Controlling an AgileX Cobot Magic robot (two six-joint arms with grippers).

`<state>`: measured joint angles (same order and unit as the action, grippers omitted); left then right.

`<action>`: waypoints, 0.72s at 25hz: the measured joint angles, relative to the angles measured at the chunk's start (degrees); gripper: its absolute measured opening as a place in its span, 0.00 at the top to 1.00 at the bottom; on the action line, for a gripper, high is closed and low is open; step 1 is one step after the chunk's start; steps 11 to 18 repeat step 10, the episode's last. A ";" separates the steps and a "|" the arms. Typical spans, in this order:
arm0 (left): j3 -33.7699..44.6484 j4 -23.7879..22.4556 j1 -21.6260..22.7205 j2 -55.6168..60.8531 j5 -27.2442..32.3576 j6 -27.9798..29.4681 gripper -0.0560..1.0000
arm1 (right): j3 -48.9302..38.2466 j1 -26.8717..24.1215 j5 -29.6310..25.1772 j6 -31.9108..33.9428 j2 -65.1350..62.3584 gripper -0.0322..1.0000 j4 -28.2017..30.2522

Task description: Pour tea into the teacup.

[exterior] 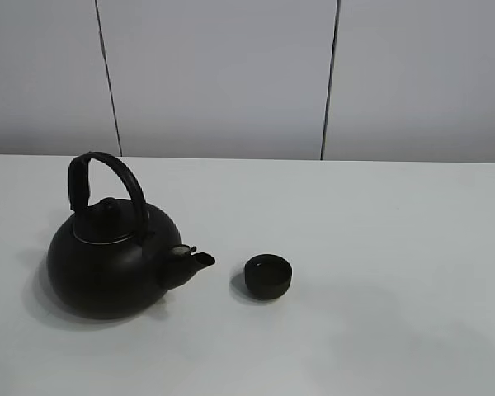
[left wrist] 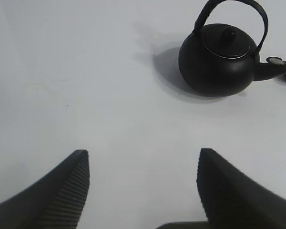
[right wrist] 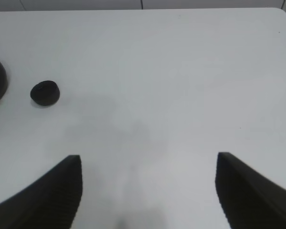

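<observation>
The teacup, a small round matte black-brown handleless bowl, stands upright on the white bench in the exterior high view, just off the spout of the big round black kettle with its arched handle; neither tool shows here.

In the left wrist view the left tool hangs with jaws apart, gripping nothing, the kettle well ahead of it.

In the right wrist view the right tool also gapes empty, the teacup far beyond it.

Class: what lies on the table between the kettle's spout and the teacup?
Nothing: bare table separates the spout from the teacup, clearest in the exterior high view.
</observation>
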<state>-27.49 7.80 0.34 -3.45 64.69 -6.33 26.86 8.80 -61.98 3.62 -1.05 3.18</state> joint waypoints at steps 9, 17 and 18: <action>0.00 0.00 0.00 0.00 0.00 0.00 0.50 | 0.00 0.00 0.00 0.00 0.00 0.45 0.00; 0.00 0.00 0.00 0.00 0.00 0.00 0.50 | 0.00 0.00 0.00 0.00 0.00 0.45 0.00; 0.00 0.00 0.00 0.00 0.00 0.00 0.50 | 0.00 0.00 0.00 0.00 0.00 0.45 0.00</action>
